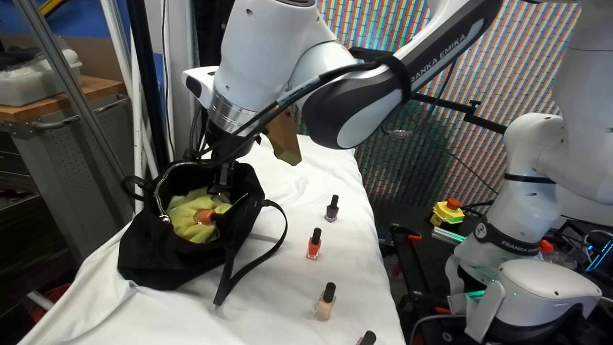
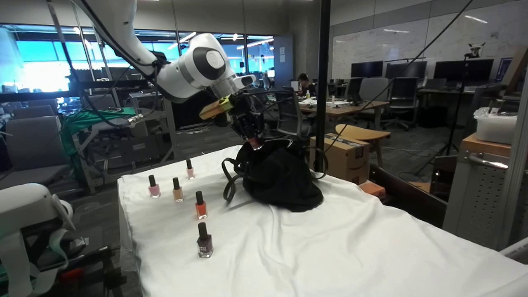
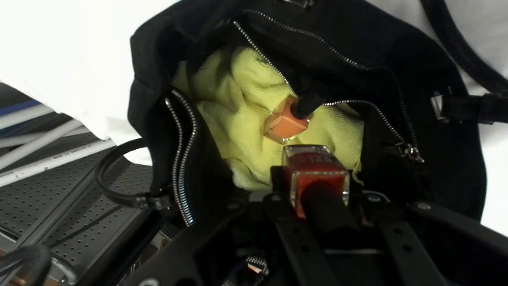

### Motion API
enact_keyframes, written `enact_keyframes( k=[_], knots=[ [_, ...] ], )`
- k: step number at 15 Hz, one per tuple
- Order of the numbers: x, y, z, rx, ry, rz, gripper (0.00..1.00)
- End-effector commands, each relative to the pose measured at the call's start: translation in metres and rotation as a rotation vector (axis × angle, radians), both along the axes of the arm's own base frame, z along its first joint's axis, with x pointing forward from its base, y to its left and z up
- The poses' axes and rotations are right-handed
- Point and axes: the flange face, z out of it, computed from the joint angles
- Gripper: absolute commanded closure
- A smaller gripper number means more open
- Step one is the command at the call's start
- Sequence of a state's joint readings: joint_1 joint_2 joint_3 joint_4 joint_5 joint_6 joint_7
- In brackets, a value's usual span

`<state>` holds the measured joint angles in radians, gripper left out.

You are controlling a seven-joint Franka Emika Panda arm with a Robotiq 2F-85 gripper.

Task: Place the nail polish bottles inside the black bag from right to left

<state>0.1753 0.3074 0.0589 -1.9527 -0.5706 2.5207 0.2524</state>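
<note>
Wrist view, gripper [image 3: 322, 194] closed, clasping red nail polish bottle [image 3: 316, 174]

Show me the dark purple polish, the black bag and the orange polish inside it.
Dark purple polish [image 2: 205, 246], in an exterior view: body.
Black bag [image 2: 284, 181], in an exterior view: side.
Orange polish [image 3: 286, 126], in the wrist view: body.

Windows [image 2: 43, 76] glare blue-white in an exterior view — while the wrist view bleaches the white cloth [image 3: 67, 47] nearly featureless.

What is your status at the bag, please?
Gripper shut on dark red bottle, over open black bag. Orange bottle lies inside. No clear obstruction seen.
</note>
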Motion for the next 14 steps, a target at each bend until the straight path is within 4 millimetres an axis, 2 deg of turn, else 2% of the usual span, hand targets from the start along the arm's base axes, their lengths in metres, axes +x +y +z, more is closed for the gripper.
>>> enact_keyframes(
  k=[1,4,10,11,12,14],
  knots=[
    [0.032,-0.006,-0.001,-0.008,-0.025,-0.007,0.85],
    [0.046,-0.015,-0.007,-0.011,-0.030,-0.024,0.85],
    [0.063,-0.028,-0.019,-0.027,-0.042,-0.054,0.85],
    [0.065,-0.029,-0.019,-0.024,-0.044,-0.060,0.51],
    [0.066,-0.031,-0.021,-0.030,-0.043,-0.061,0.34],
    [0.068,-0.034,-0.022,-0.035,-0.041,-0.070,0.23]
  ],
)
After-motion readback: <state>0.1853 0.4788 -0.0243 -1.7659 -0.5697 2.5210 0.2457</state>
